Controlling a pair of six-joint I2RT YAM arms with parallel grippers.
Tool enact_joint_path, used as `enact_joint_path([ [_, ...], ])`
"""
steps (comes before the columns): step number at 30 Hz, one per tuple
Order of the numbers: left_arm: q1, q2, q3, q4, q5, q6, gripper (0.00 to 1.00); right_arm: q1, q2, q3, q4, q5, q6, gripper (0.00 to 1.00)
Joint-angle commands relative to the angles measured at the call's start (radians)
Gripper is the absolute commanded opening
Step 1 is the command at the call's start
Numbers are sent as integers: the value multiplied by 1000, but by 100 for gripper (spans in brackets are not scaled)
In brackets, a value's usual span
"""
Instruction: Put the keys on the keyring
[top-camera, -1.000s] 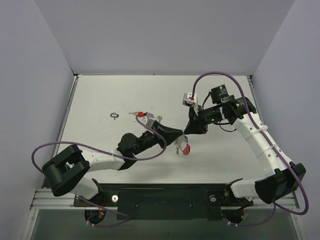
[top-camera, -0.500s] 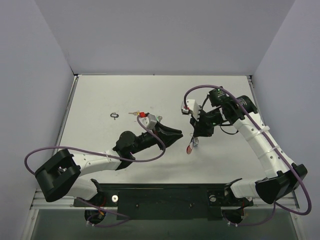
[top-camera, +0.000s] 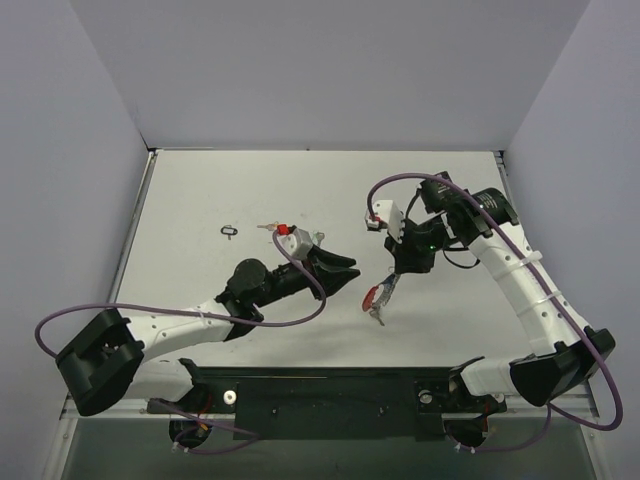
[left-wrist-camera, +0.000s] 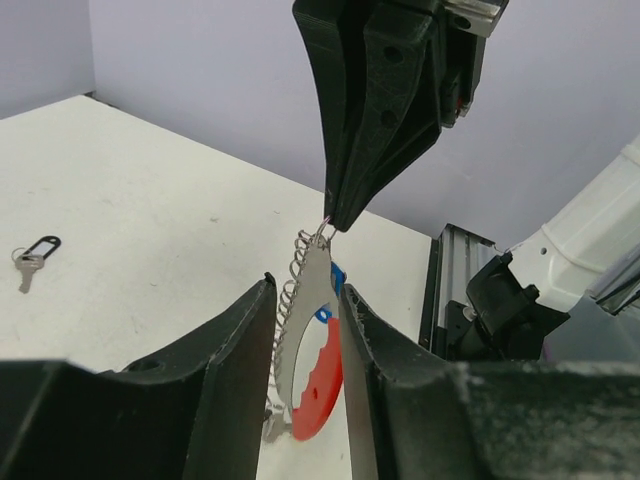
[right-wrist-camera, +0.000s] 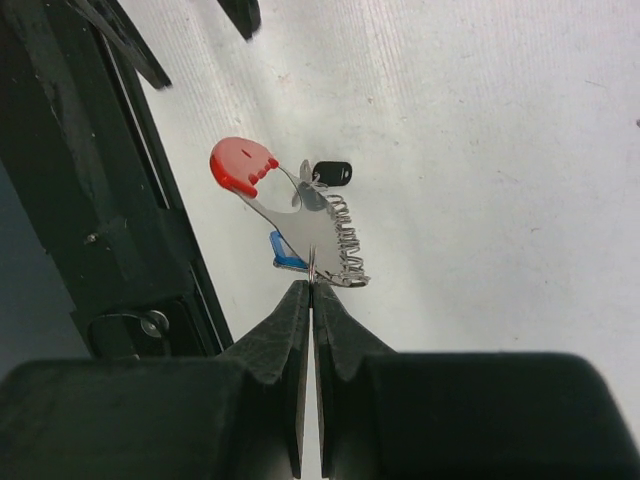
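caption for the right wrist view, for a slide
Right gripper shut on the keyring, its red tag and two tagged keys dangling over the table.

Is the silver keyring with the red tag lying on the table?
No, the silver metal keyring with its red plastic tag hangs pinched in the right gripper's shut fingertips.

In the top view the keyring is too small to count its keys. From the left wrist, its lower end and red tag are partly hidden behind the fingers of the left gripper, whose bases the near edge cuts off. From the right wrist, a blue tag sits mostly hidden behind the silver plate. The loose key at far left shows clearly from the left wrist.
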Motion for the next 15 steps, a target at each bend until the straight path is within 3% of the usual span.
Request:
enact_joint_path([
  [1,23,-91,23,-115,-22,62,43,-22,15,66,-113,59,-35,0],
  [15,71,-320,55,-612,-90,303,56,-138,103,182,-246,207,-45,0],
])
